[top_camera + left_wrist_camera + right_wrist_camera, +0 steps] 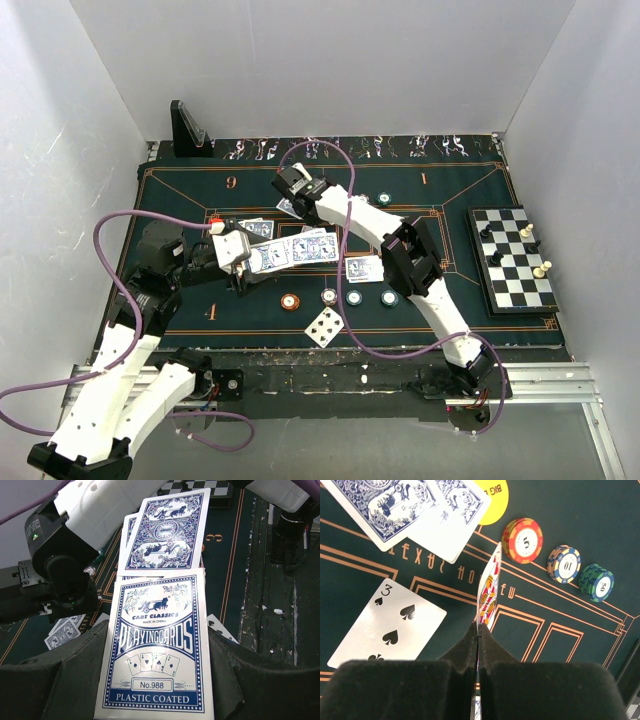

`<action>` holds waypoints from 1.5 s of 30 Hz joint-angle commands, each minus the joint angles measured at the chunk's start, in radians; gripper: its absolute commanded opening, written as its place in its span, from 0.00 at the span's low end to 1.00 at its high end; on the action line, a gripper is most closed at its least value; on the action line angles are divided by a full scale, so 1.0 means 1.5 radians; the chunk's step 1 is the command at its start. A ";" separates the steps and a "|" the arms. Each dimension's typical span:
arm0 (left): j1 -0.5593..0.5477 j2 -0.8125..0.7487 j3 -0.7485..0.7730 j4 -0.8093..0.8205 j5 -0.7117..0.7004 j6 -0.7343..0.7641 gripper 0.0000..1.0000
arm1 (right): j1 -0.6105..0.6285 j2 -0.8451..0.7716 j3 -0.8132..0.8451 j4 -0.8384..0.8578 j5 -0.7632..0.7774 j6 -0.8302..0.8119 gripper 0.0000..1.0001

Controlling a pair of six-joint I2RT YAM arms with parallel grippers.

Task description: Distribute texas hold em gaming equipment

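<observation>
My left gripper [243, 262] [157, 630] grips a blue-and-white playing card box [155, 675] and holds it over the left of the green mat. A blue-backed card [165, 532] sticks out of the box's top. My right gripper [293, 193] [478, 630] is shut on a face card [488, 590], held edge-on above the mat. Below it lie a face-up 3 of spades [390, 625], blue-backed cards [395, 505], a yellow chip [494, 497], a red-orange chip [522, 540], a blue-white chip [564, 564] and a green chip [596, 582].
Near the front edge lie an orange chip [290, 301], a white-pink chip [329, 296], two teal chips [354, 297] and a face-up card [325, 326]. More cards [362, 268] lie mid-mat. A chessboard [512, 258] stands at the right and a black stand [188, 132] at the back left.
</observation>
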 commanded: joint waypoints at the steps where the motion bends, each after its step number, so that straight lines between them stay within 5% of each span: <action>1: 0.003 -0.009 0.028 -0.005 0.010 0.002 0.00 | 0.021 0.009 -0.014 0.015 0.041 -0.009 0.01; 17: 0.003 -0.008 0.026 -0.004 0.005 0.007 0.00 | 0.068 0.015 -0.107 0.009 -0.016 0.033 0.01; 19: 0.003 -0.006 0.027 -0.004 0.005 0.007 0.00 | 0.071 0.007 -0.126 0.021 -0.030 0.034 0.17; 21: 0.003 -0.005 0.027 -0.004 0.006 0.009 0.00 | 0.072 0.000 -0.134 0.031 -0.035 0.037 0.46; 24: 0.003 -0.006 0.027 -0.004 0.007 0.009 0.00 | 0.072 -0.009 -0.136 0.030 -0.044 0.044 0.63; 32: 0.003 -0.012 0.023 -0.005 0.003 0.008 0.00 | 0.065 -0.097 -0.176 0.058 -0.126 0.061 0.65; 39: 0.003 -0.017 0.023 -0.006 -0.001 0.009 0.00 | -0.033 -0.276 -0.380 0.163 -0.277 0.165 0.58; 45: 0.003 -0.016 0.020 -0.001 0.000 0.004 0.00 | -0.118 -0.337 -0.497 0.217 -0.286 0.217 0.51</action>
